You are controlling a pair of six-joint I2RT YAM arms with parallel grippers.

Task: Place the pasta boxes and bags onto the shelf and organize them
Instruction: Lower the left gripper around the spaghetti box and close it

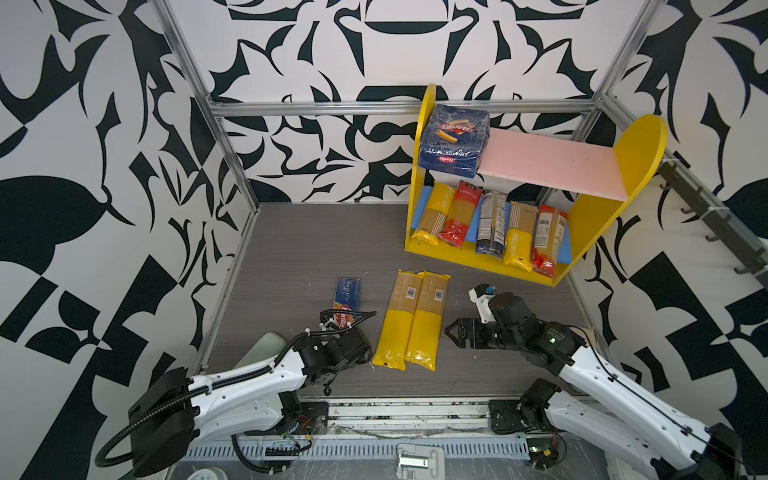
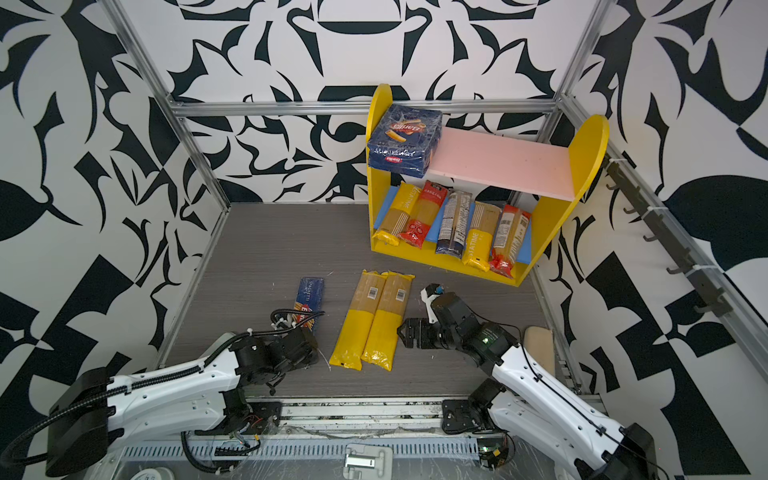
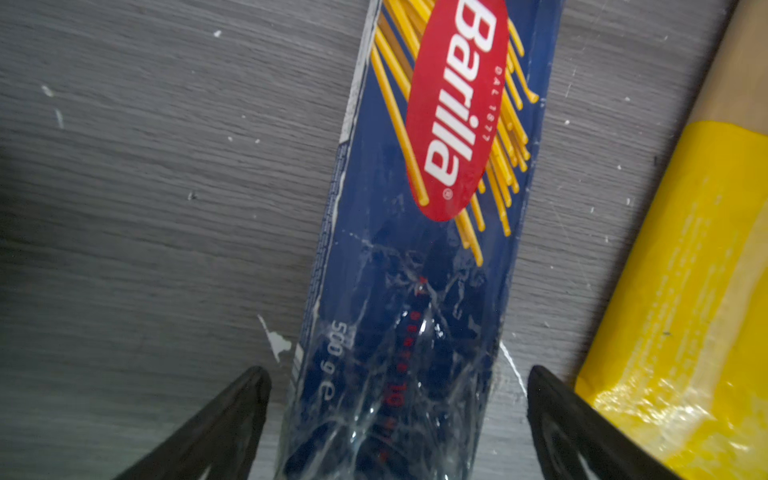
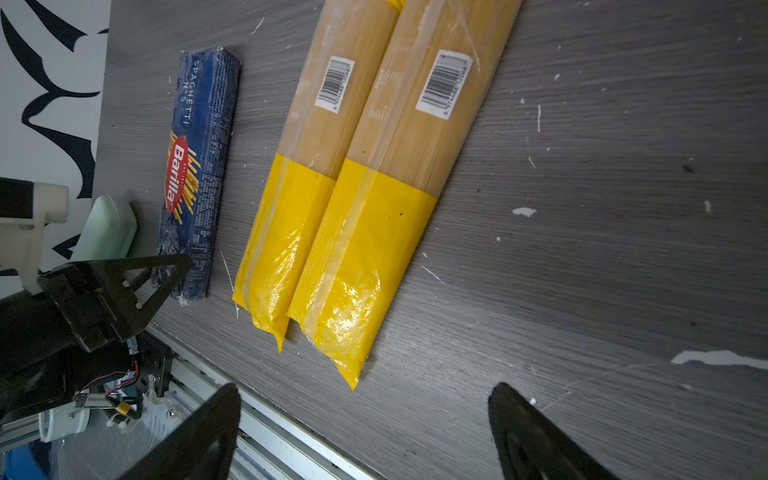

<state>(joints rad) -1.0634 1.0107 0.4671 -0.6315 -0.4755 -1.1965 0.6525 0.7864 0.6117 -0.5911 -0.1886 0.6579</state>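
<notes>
The narrow blue Barilla spaghetti box (image 1: 347, 297) (image 3: 415, 249) lies flat on the grey table. My left gripper (image 3: 398, 374) is open and straddles its near end, with a gap on each side. Two yellow-ended bags (image 1: 411, 320) (image 4: 345, 187) lie side by side to its right. My right gripper (image 1: 451, 332) (image 4: 365, 390) is open and empty just right of them. The shelf (image 1: 636, 166) stands at the back right. The wide Barilla pack (image 1: 453, 141) sits on the left of its pink board (image 1: 552, 166). Several bags (image 1: 490, 224) lean in a row on the lower board.
A pale green object (image 1: 262, 349) lies at the table's left edge beside my left arm. A tan object (image 2: 538, 349) sits by the right edge. Metal frame rails (image 1: 232, 166) border the table, and a hook rail (image 1: 706, 216) runs along the right wall.
</notes>
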